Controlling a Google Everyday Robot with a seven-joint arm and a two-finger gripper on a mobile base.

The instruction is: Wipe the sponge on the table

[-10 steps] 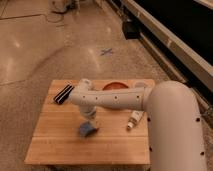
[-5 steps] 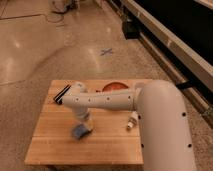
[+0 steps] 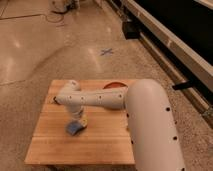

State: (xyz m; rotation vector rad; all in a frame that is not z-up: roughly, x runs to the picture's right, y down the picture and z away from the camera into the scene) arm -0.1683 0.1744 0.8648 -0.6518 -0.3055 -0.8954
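The light-blue sponge (image 3: 74, 128) lies on the light-wood table (image 3: 55, 147), left of its middle. My gripper (image 3: 79, 121) comes down onto the sponge from above and is shut on it, pressing it against the wood. The white arm (image 3: 100, 100) reaches in from the lower right and crosses the table's far half, hiding part of the top.
An orange-red round dish (image 3: 115, 85) peeks out behind the arm at the table's far edge. A dark block's end (image 3: 51, 100) shows at the far left, by the arm's elbow. Polished floor surrounds the table, and a dark wall base runs along the right.
The arm has swung left across the table and the sponge has slid left with the gripper. The arm now covers the small white item seen earlier on the right.
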